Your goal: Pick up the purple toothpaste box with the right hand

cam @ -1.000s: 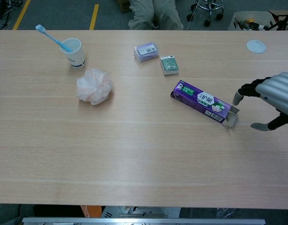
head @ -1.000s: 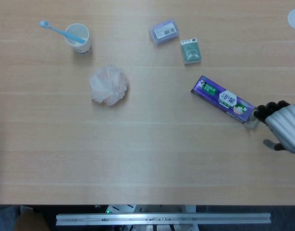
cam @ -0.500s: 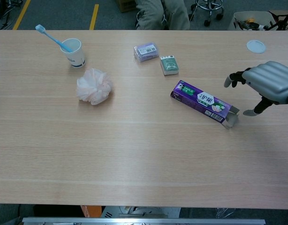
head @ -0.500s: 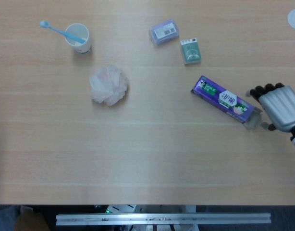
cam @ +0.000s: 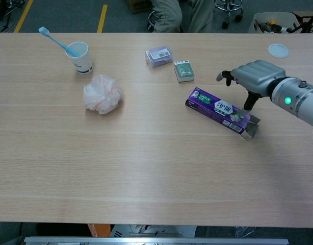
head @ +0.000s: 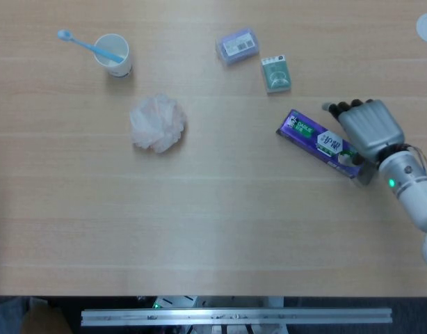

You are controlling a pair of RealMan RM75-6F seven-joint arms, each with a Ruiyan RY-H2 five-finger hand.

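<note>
The purple toothpaste box lies flat on the table, slanting from upper left to lower right, its right end flap open. My right hand hovers over the box's right half, fingers spread and pointing left, thumb down over the box's right end. It holds nothing. Contact with the box cannot be told. My left hand is out of both views.
A green-white small box and a lilac pack lie behind the toothpaste box. A pink bath puff and a cup with a blue toothbrush are at the left. A white lid sits far right.
My right hand has moved left and away from me, from beyond the box's right end to over its right half. The box has not moved.
</note>
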